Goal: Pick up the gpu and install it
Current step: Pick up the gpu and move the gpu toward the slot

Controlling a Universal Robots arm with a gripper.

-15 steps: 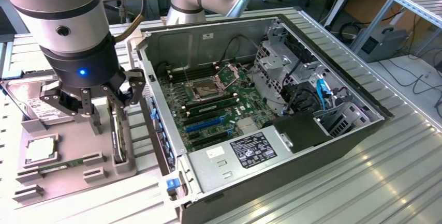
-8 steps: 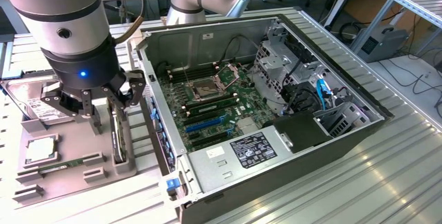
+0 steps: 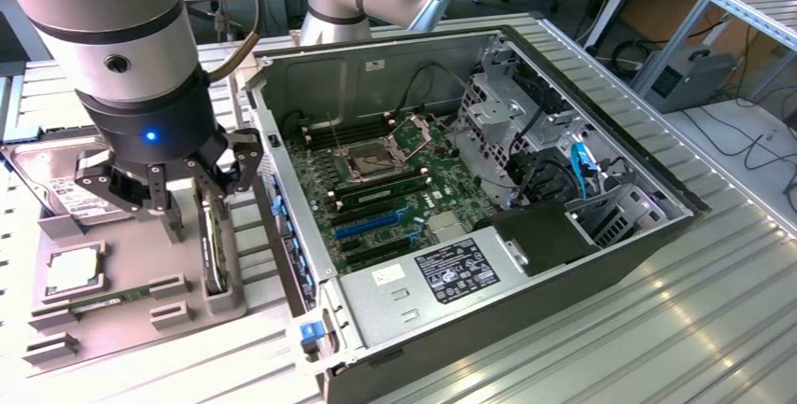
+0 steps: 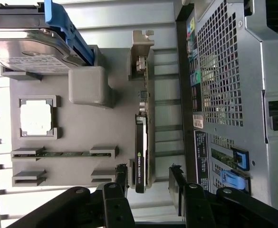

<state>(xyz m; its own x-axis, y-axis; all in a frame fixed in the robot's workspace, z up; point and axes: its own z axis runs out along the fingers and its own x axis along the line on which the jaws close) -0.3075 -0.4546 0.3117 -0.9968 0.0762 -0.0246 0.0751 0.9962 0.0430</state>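
The gpu [image 4: 141, 142] stands on its edge in a slot of the grey holder tray [image 4: 81, 128], black cooler to one side and silvery bracket [image 4: 139, 52] at its far end. In the exterior view the gpu [image 3: 218, 247] sits just beside the open computer case [image 3: 498, 199], on the exterior view's left. My gripper [image 3: 187, 208] hangs right above it. In the wrist view the gripper [image 4: 148, 176] is open, with one finger on each side of the card's near end and a gap on both sides. Nothing is held.
On the same tray lie a silver hard drive [image 3: 62, 180] with a blue bracket [image 4: 65, 28], a CPU [image 4: 35, 118] and a green memory stick [image 4: 65, 153]. Inside the case are the motherboard [image 3: 386, 189], drive cages [image 3: 510, 115] and cables. The case wall [image 4: 234, 71] stands close beside the gpu.
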